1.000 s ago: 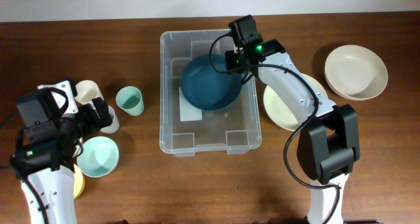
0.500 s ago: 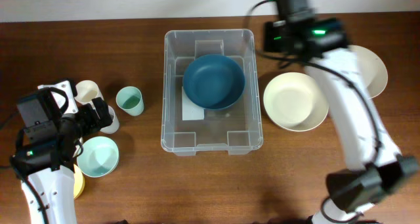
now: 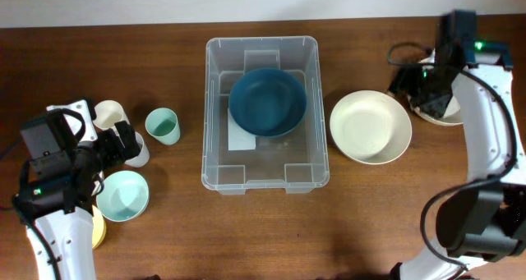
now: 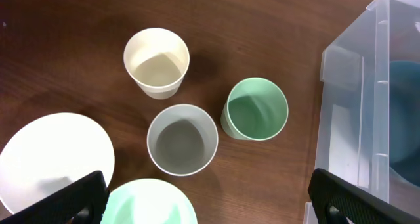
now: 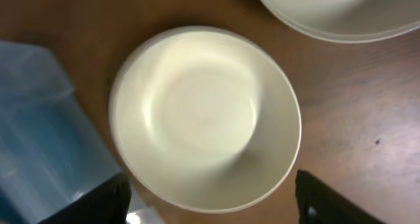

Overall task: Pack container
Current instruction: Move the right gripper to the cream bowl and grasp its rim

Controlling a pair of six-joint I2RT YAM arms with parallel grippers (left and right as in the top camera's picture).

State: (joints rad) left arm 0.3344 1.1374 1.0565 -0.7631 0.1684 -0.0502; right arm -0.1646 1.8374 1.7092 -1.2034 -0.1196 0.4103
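My right hand (image 5: 216, 201), wide and empty, hangs over a cream bowl (image 5: 205, 115). This view is blurred, and the container (image 5: 39, 138) is cut off at its edge. My left hand (image 4: 216, 201) gapes near a grey cup (image 4: 182, 140). A second ago my right was at the blue bowl (image 3: 267, 102), inside the container in the middle of the desk (image 3: 370, 222).
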